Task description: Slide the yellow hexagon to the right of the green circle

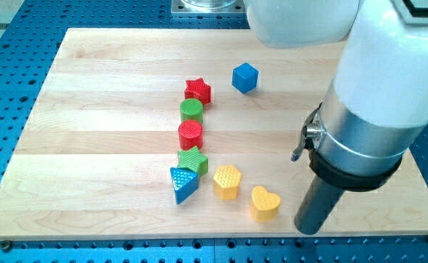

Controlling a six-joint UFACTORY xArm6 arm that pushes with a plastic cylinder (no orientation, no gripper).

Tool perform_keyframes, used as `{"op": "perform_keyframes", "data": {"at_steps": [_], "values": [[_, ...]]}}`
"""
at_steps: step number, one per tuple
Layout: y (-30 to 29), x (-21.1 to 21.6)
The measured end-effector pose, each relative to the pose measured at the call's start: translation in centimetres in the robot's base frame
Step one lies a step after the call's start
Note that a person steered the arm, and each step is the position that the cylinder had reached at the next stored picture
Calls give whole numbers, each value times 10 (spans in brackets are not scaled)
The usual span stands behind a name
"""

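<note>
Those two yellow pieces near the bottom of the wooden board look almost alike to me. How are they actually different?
The yellow hexagon block has six flat sides, while the yellow heart block has two rounded lobes and a point. The hexagon lies nearer the green star block; the heart lies further toward the view's bottom right, closer to my tip. The hexagon's top shows a dotted grid texture; the heart's looks smoother. Both are yellow, similar in size, lying flat.

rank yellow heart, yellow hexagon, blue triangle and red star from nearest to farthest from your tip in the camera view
My tip sits at the view's bottom right.
1. yellow heart, just to its left
2. yellow hexagon, further left
3. blue triangle, left again, at the column's bottom end
4. red star, at the column's top
</note>
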State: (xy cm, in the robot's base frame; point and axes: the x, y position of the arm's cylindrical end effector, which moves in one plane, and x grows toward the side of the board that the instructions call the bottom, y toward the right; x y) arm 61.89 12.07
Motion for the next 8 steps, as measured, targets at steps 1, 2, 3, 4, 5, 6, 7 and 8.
{"op": "perform_keyframes", "data": {"at_steps": [1, 2, 3, 4, 5, 6, 7, 8], "values": [[-9, -1], [-38, -1], [-59, -13], [-62, -23], [-70, -28], [-98, -27], [-108, -48], [-102, -82]]}}
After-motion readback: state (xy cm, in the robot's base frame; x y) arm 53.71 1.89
